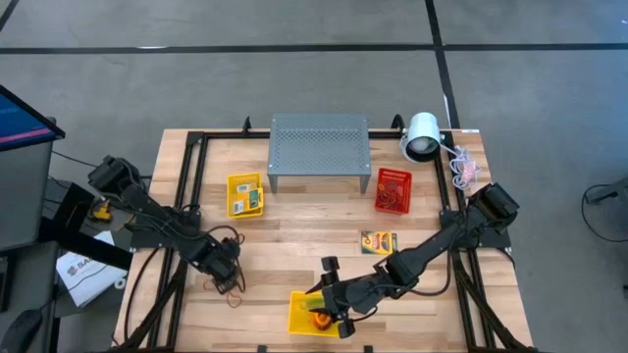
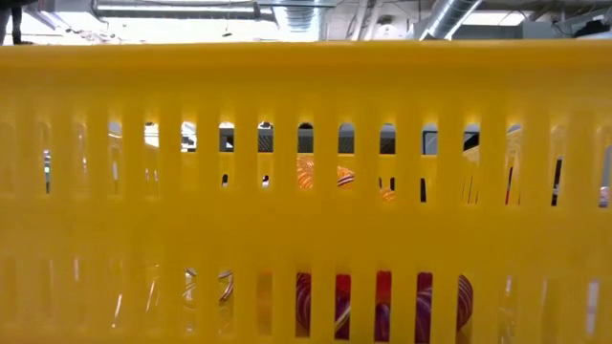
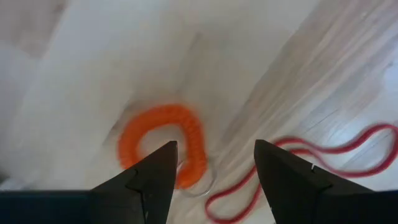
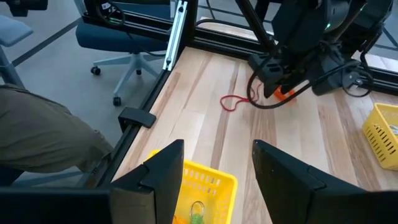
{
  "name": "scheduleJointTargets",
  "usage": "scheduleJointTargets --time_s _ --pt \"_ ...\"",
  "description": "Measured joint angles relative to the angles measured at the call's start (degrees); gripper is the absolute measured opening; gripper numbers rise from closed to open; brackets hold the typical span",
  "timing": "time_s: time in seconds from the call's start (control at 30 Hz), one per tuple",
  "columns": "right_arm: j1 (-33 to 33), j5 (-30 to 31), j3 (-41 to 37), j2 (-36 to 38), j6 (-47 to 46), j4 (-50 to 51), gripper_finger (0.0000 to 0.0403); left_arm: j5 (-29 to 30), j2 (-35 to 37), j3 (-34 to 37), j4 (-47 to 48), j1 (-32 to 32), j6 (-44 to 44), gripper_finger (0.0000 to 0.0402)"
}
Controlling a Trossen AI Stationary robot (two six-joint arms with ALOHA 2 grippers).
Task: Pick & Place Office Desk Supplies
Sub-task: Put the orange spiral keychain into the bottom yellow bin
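The left end effector (image 1: 228, 277) hangs low over the near-left part of the wooden table (image 1: 294, 211), its two dark fingers (image 3: 152, 180) spread apart with nothing between them. Just under its tips lies an orange coiled band (image 3: 163, 143) on the wood, and a thin red rubber band (image 3: 298, 168) trails beside it (neither looks pinched or lifted).

The right end effector (image 1: 332, 299) sits over the yellow basket (image 1: 312, 316) at the table's near edge, fingers parted and empty; coiled bands already lie inside that basket, showing through its slats in the low view.

A crayon box (image 1: 379, 241) lies flat on the table to the right of middle, on its own. Farther back, a second yellow basket (image 1: 245, 193) stands left of the grey perforated stand (image 1: 318, 145), and a red basket (image 1: 392, 189) stands to its right. A white lamp (image 1: 422, 136) sits at the far-right corner.
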State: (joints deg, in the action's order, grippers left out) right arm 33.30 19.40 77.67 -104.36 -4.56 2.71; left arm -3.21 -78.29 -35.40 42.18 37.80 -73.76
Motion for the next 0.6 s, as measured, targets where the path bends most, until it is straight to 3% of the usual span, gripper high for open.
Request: scheduleJointTargets --time_s 0.17,0.6 --pt "0.1 0.0 0.0 0.0 0.0 0.0 0.0186 0.0 -2.6 -0.1 -4.6 0.0 1.4 0.0209" --pt "0.0 0.0 0.0 0.0 -0.2 0.1 0.0186 0.1 -3.8 -0.1 -5.1 0.0 3.0 0.0209"
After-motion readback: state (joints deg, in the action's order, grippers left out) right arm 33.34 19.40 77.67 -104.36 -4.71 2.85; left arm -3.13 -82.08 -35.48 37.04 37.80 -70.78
